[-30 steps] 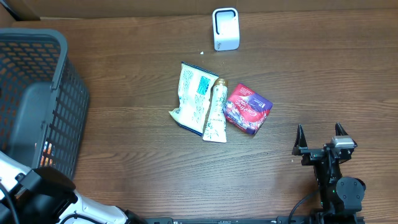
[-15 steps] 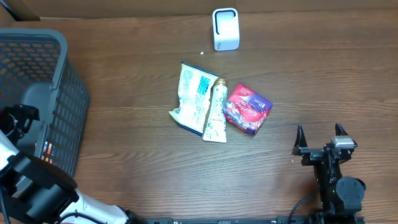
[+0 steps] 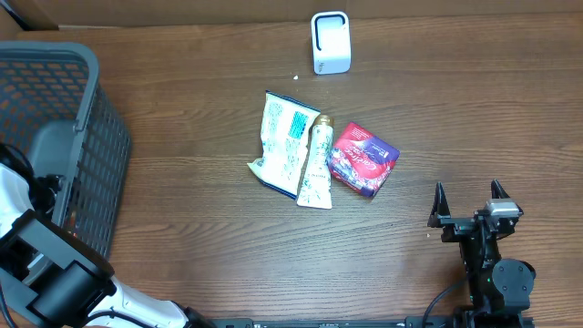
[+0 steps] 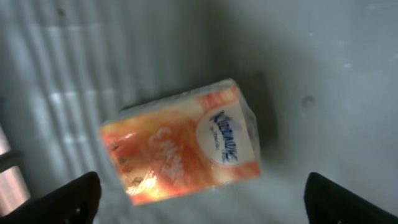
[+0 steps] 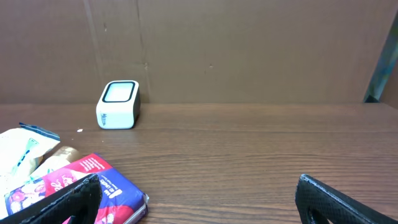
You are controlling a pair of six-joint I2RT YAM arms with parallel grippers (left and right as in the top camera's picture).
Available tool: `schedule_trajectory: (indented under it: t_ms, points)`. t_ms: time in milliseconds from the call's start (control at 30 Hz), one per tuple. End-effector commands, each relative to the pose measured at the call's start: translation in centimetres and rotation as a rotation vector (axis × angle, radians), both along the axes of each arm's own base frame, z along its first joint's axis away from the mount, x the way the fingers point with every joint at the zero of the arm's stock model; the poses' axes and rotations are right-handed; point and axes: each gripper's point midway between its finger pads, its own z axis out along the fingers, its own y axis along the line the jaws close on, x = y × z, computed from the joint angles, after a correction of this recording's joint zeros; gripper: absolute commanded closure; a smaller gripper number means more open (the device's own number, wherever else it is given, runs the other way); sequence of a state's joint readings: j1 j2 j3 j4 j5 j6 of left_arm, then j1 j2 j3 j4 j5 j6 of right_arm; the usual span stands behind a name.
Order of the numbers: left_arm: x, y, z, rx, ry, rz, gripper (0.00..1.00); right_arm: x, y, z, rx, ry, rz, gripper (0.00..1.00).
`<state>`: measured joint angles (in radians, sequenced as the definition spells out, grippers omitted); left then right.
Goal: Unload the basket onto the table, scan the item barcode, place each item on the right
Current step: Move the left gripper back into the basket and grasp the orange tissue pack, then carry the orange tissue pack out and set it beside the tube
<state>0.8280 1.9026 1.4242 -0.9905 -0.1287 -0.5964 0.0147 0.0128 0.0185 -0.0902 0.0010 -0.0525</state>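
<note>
An orange tissue pack (image 4: 183,146) with a white oval label lies tilted on the grey floor of the basket (image 3: 89,91). My left gripper (image 4: 199,204) hangs open just above it, its dark fingertips (image 4: 74,198) wide apart on either side and touching nothing. From overhead the left arm (image 3: 27,214) reaches into the basket and its jaws are hidden. The white barcode scanner (image 3: 330,42) stands at the back of the table. My right gripper (image 3: 467,196) rests open and empty at the front right.
A light snack bag (image 3: 282,144), a pale tube (image 3: 315,164) and a red and purple pack (image 3: 363,159) lie together mid-table. The right wrist view shows that pack (image 5: 81,186) and the scanner (image 5: 118,104) ahead. Cardboard walls off the back.
My left arm has come almost straight down into the basket. The right arm and the table items have not moved.
</note>
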Motion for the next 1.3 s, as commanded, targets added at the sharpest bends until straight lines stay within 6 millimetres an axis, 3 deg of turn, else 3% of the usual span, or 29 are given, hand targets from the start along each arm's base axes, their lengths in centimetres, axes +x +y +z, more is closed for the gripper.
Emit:
schedule_trajectory:
  t_ms: [0,233,333,500,633,867,1000,1033,1167,1267]
  points:
    - [-0.6,-0.6,-1.9,-0.002,0.011,0.013,0.07,0.0,0.0,-0.1,-0.005,-0.006,-0.001,0.00]
    - [-0.6,-0.7,-4.9,0.033,-0.020,0.005,0.24,0.0,0.0,-0.1,-0.005,-0.006,-0.001,0.00]
    - [-0.6,-0.7,-5.2,0.038,-0.025,0.006,0.55,0.0,0.0,-0.1,-0.005,-0.006,-0.001,0.00]
    - [-0.5,-0.6,-5.1,0.038,-0.029,0.005,0.96,0.0,0.0,-0.1,-0.005,-0.006,-0.001,0.00]
    - [0.5,-0.4,-3.9,0.026,-0.061,-0.011,0.96,0.0,0.0,-0.1,-0.005,-0.006,-0.001,0.00]
    - [4.9,1.1,5.7,0.013,-0.204,-0.072,0.96,0.0,0.0,-0.1,-0.005,-0.006,-0.001,0.00]
    - [7.0,1.5,12.9,0.039,-0.325,-0.097,0.96,0.0,0.0,-0.1,-0.005,-0.006,-0.001,0.00]
    - [7.9,1.2,15.6,0.045,-0.382,-0.115,0.96,0.0,0.0,-0.1,-0.005,-0.006,-0.001,0.00]
    - [10.4,-1.3,22.3,0.042,-0.557,-0.241,0.96,0.0,0.0,-0.1,-0.005,-0.006,-0.001,0.00]
    - [12.2,-4.9,26.8,0.031,-0.683,-0.387,0.96,0.0,0.0,-0.1,-0.005,-0.006,-0.001,0.00]
